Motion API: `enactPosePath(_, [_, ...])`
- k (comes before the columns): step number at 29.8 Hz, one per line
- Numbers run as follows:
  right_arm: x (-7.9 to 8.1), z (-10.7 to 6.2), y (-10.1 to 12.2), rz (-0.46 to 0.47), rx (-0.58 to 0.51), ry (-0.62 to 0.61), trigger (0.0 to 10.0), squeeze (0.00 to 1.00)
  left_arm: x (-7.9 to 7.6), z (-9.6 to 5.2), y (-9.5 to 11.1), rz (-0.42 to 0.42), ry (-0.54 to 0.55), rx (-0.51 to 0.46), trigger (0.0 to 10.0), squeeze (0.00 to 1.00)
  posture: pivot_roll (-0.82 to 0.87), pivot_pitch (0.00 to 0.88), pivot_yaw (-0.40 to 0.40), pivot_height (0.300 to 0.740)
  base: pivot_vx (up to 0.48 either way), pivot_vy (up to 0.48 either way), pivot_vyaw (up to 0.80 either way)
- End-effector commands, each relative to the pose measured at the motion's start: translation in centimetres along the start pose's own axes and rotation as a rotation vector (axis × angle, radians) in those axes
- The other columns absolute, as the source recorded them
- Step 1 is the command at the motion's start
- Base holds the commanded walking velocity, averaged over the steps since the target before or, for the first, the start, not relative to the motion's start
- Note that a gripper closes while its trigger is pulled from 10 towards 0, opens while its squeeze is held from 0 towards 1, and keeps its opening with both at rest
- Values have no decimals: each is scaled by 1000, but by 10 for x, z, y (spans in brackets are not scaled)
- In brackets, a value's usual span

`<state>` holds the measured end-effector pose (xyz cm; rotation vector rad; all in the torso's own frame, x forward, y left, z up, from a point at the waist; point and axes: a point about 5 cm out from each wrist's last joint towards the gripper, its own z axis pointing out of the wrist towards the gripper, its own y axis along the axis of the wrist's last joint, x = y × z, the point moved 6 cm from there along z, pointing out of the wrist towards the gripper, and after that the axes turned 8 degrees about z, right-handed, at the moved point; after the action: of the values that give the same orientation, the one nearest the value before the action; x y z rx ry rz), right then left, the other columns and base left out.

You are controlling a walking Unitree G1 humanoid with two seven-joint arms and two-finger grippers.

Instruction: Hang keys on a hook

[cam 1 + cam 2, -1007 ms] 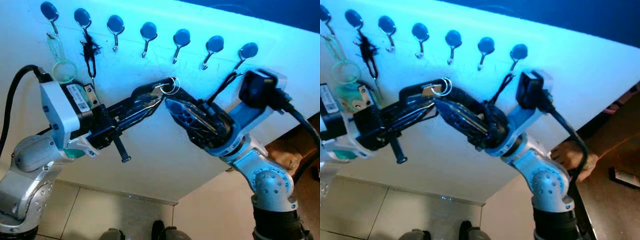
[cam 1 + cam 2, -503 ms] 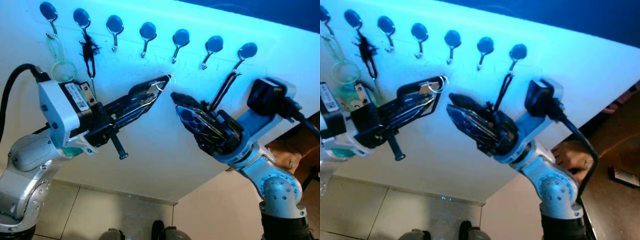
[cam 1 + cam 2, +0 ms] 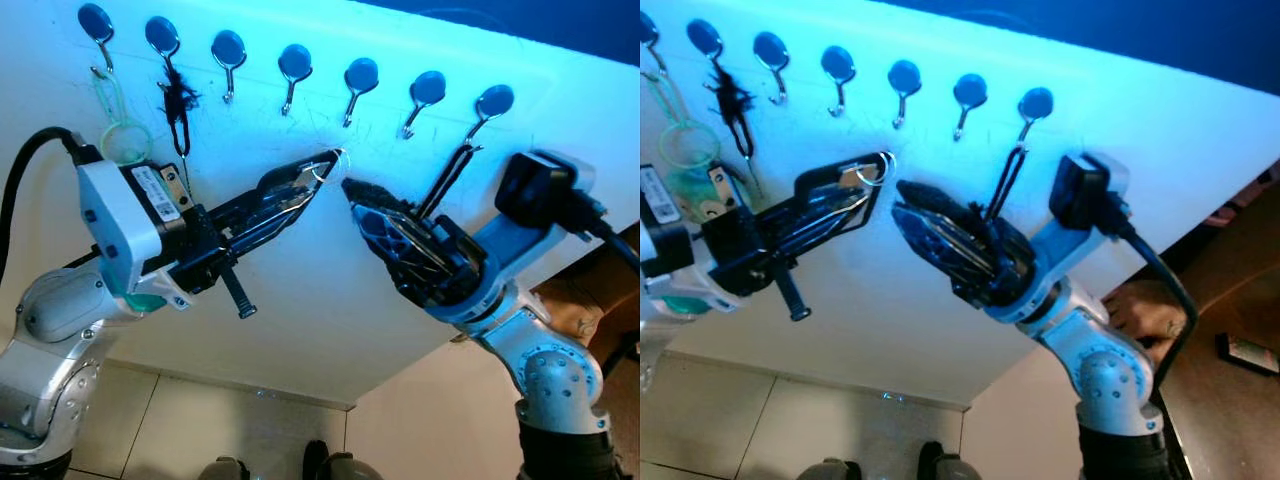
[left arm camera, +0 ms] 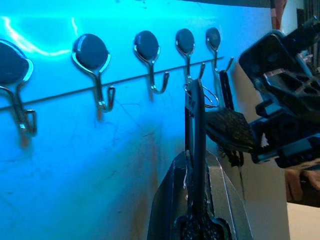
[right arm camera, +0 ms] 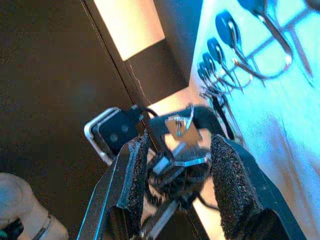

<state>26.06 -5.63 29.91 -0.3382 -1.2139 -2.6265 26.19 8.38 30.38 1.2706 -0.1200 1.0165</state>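
We see the left gripper (image 3: 318, 172) clamped on the key ring (image 3: 335, 166), tips near the wall (image 3: 300, 280) below the row of hooks (image 3: 359, 85) — approx 6 o'clock of it. Right gripper (image 3: 352, 190) sits just beside at 3 o'clock, fingers (image 5: 227, 180) spread apart — nothing between them.

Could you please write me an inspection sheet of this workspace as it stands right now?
Surface: white wall panel with a row of seven hooks.
Job's things: keys on a ring, not yet on any hook.
Clutter: green loop on the first hook, black tassel on the second, black cord on the last.
Grippers: left gripper shut on the keys; right gripper open, just beside it.
Cables: black cable at left arm, another at right arm.
Surroundings: tiled floor; person's hand at right.
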Motion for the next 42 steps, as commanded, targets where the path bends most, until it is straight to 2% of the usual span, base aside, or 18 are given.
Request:
enactPosePath(1, [4,2,3,-13,-7,13,10000,0,-5,2,1,-5,-19,-2,10000,0,120,133,-59,740,0,0,0])
enactPosePath(11, [4,9,0,-5,-15,19,10000,0,-9,5,1,-14,-35,-8,10000,0,121,134,-56,740,0,0,0])
enactPosePath(12, [3,9,0,-4,-18,15,8863,0,-9,5,1,-15,-36,-9,10000,0,120,133,-55,740,0,0,0])
enactPosePath(16, [3,10,0,-4,-20,13,8784,0,-9,5,1,-15,-38,-7,10000,0,121,133,-54,740,0,0,0])
enactPosePath(17, [3,11,1,-4,-24,14,8118,0,-10,5,0,-13,-41,-4,10000,0,120,131,-53,740,0,0,0])
enactPosePath(18, [3,11,1,-4,-24,14,8118,0,-10,5,0,-13,-41,-4,10000,0,120,131,-53,740,0,0,0])
enactPosePath(20, [5,13,1,-4,-28,25,7294,0,-11,5,-3,-10,-47,4,10000,0,121,128,-54,740,0,0,0])
enactPosePath(27, [4,15,2,-4,-36,24,6588,0,-12,5,-4,-7,-54,12,10000,0,125,125,-53,740,0,0,0])
enactPosePath(28, [3,15,2,-4,-36,21,5882,0,-12,5,-5,-7,-54,13,10000,0,126,123,-53,740,0,0,0])
enactPosePath(30, [3,15,2,-4,-36,21,5882,0,-12,5,-5,-7,-54,13,10000,0,126,123,-53,740,0,0,0])
enactPosePath(31, [3,15,2,-4,-37,19,4353,0,-13,5,-5,-6,-57,17,10000,0,128,125,-54,740,0,0,0])
enactPosePath(32, [3,15,2,-4,-37,19,4353,0,-13,5,-5,-6,-57,17,10000,0,128,125,-54,740,0,0,0])
enactPosePath(33, [2,16,1,-2,-38,18,3569,0,-13,5,-5,-6,-59,19,10000,0,128,124,-54,740,0,0,0])
enactPosePath(34, [2,16,1,-2,-38,18,3569,0,-13,5,-5,-6,-59,19,10000,0,128,124,-54,740,0,0,0])
enactPosePath(35, [2,16,1,1,-40,16,784,0,-14,4,-6,-6,-61,22,10000,0,128,123,-54,740,0,0,0])
enactPosePath(36, [2,16,1,1,-40,16,784,0,-14,4,-6,-6,-61,22,10000,0,128,123,-54,740,0,0,0])
enactPosePath(37, [2,16,1,1,-41,15,0,0,-14,4,-6,-6,-61,22,10000,0,128,123,-55,740,0,0,0])
enactPosePath(42, [0,16,2,0,-45,11,0,0,-13,4,-6,-4,-59,21,10000,0,128,123,-54,740,0,0,0])
